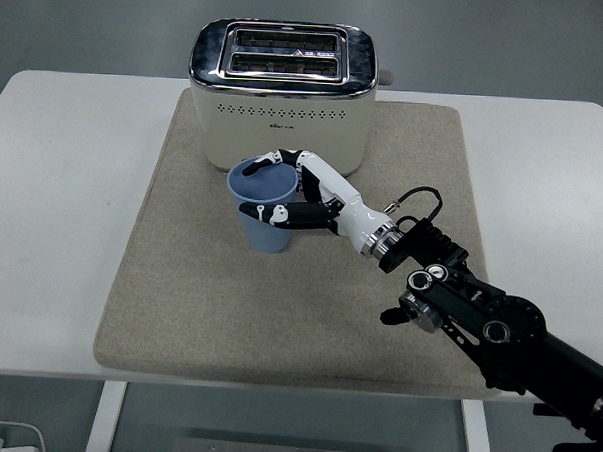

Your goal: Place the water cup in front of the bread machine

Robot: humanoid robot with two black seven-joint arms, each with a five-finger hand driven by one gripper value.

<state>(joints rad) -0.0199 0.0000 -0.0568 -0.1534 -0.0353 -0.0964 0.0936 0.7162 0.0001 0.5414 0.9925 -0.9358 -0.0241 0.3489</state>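
**Cup held on the mat, just in front of the toaster**

We see the right robot hand point(283, 190) reaching in from the lower right, its black arm crossing the mat point(178, 301) on a diagonal. The white and black fingers point(272, 214) are curled about the blue cup point(262, 206): one finger arches over the far rim, another lies across the cup's front wall lower down, and the rest press against its right side. We take the hand to be closed on the cup, though we cannot tell how firm the hold is.

The cup is upright, mouth open to the camera, and looks empty inside. It is over the beige mat, near the mat's middle and slightly toward the far side. We cannot tell whether its base touches the mat or is just clear of it.

The toaster point(282, 90) stands at the mat's far edge, cream with a chrome top and two slots. The cup is just in front of its front face, close to it but apart.

The mat lies on the white counter point(53, 175). No left arm shows in the view.
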